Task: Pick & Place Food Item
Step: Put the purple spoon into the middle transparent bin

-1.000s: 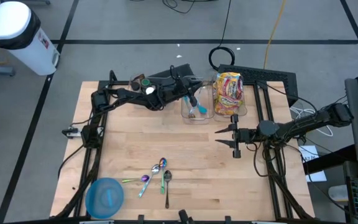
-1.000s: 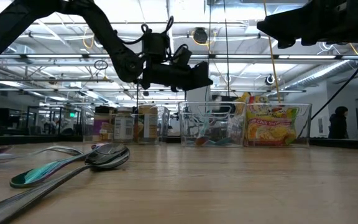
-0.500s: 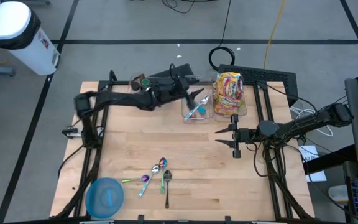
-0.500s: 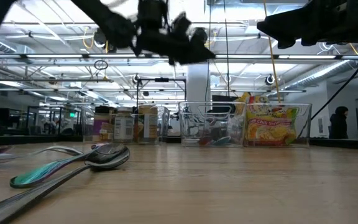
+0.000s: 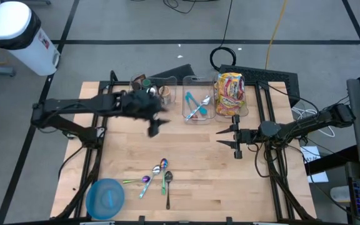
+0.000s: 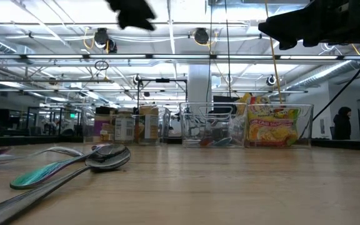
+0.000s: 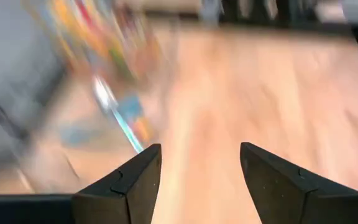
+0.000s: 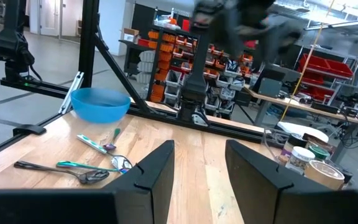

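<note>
My left gripper (image 5: 155,128) hangs over the worktop (image 5: 192,169), fingers apart and empty; my right gripper (image 5: 235,136) waits, likewise parted, empty.

Bright overhead light; left wrist view seemingly motion-blurred

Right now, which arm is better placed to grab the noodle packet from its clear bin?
Probably the right: its open end effector hangs just in front of the noodle packet, while the left end effector, also open, is farther away.
</note>
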{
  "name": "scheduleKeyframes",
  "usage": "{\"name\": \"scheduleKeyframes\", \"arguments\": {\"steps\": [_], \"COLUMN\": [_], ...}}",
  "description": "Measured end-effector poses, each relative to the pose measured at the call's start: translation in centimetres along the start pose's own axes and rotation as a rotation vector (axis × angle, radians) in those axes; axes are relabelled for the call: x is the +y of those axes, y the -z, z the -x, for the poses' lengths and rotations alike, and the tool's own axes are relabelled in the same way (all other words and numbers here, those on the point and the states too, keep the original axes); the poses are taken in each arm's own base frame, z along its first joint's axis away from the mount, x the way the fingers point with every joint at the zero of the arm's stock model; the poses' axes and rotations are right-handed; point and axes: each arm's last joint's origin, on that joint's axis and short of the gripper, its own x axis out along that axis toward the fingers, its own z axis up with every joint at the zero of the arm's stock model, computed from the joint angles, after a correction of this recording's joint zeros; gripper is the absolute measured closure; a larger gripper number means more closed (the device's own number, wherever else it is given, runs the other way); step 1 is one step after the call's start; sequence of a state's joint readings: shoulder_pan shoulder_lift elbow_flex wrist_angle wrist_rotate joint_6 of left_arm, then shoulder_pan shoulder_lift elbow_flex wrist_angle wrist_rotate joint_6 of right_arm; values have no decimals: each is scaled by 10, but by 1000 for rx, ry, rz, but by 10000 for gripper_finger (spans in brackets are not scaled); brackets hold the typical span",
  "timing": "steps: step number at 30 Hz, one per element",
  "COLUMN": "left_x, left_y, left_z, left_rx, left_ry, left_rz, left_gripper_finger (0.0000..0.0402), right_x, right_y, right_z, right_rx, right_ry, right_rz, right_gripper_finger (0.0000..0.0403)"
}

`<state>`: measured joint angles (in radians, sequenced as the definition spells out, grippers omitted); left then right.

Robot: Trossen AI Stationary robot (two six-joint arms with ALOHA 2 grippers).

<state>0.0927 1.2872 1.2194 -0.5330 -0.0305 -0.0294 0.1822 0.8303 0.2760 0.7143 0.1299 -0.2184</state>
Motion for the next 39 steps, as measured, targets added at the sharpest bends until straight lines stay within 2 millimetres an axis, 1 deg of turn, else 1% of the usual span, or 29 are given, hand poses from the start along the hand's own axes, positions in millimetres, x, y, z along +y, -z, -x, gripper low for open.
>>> {"name": "scheduleKeyframes", "arguments": {"steps": [3, 6, 8, 11, 16, 18, 23, 26, 32, 35, 39], "left_x": [-18, -39, -55, -77, -107, -118, -139, -148, -164, -170, -176], "left_y": [21, 42, 53, 72, 100, 110, 138, 147, 164, 174, 185], "left_z": [9, 13, 8, -1, -17, -24, -42, -49, -59, -63, -71], "left_rx": [214, 416, 472, 536, 597, 593, 615, 635, 674, 709, 744], "left_ry": [73, 93, 101, 131, 159, 177, 211, 237, 254, 253, 239], "left_rz": [96, 144, 160, 122, 93, 87, 70, 71, 1, -48, -71], "left_gripper_finger": [177, 176, 176, 176, 176, 176, 176, 176, 176, 176, 176], "right_x": [0, 0, 0, 0, 0, 0, 0, 0, 0, 0, 0], "right_y": [0, 0, 0, 0, 0, 1, 1, 1, 1, 1, 1], "right_z": [0, 0, 0, 0, 0, 0, 0, 0, 0, 0, 0], "right_rx": [0, 0, 0, -1, 2, 7, 8, 8, 7, 12, 13], "right_ry": [0, 0, 0, 0, 0, -1, -2, -2, -1, -3, -2], "right_rz": [0, 0, -1, -23, -27, -26, -26, -26, -26, -44, -59], "right_gripper_finger": [268, 268, 268, 268, 268, 268, 268, 268, 268, 268, 268]}}
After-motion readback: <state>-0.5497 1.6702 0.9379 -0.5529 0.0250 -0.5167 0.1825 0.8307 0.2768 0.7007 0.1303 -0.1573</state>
